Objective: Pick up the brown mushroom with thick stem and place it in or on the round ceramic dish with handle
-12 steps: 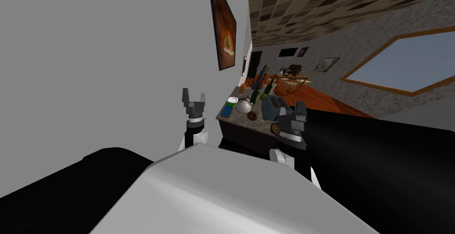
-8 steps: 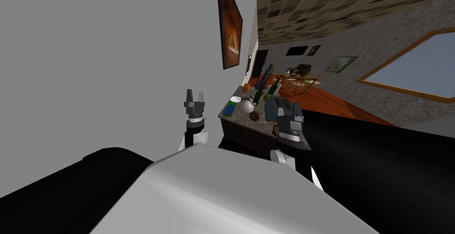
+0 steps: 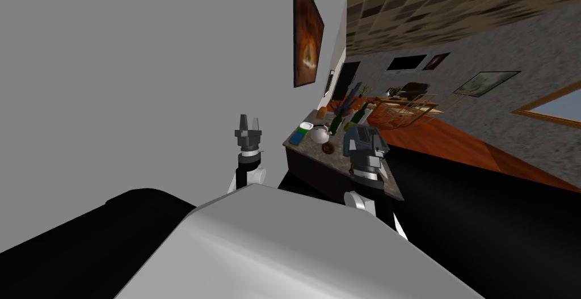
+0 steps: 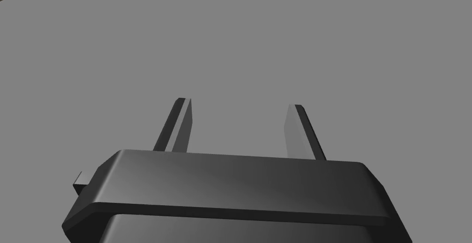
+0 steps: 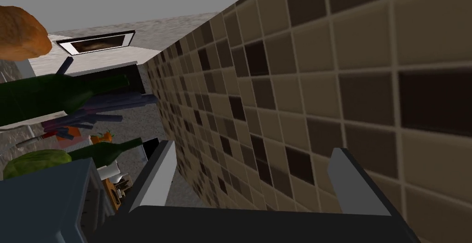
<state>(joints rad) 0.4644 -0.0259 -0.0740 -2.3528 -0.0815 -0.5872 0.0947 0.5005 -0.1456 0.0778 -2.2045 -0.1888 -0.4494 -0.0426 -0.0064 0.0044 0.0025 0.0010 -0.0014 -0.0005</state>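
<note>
Leftward turn; dish [image 3: 319, 135] on counter [image 3: 308, 147]

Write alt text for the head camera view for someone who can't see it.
The left gripper and right gripper point up before a counter holding a white round dish, a small brown item, green bottles and a blue-grey appliance. A grey wall with an orange picture stands to the left.

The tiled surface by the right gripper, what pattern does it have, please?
Tan tiles with scattered dark brown ones; right wrist view shows it best.
</note>
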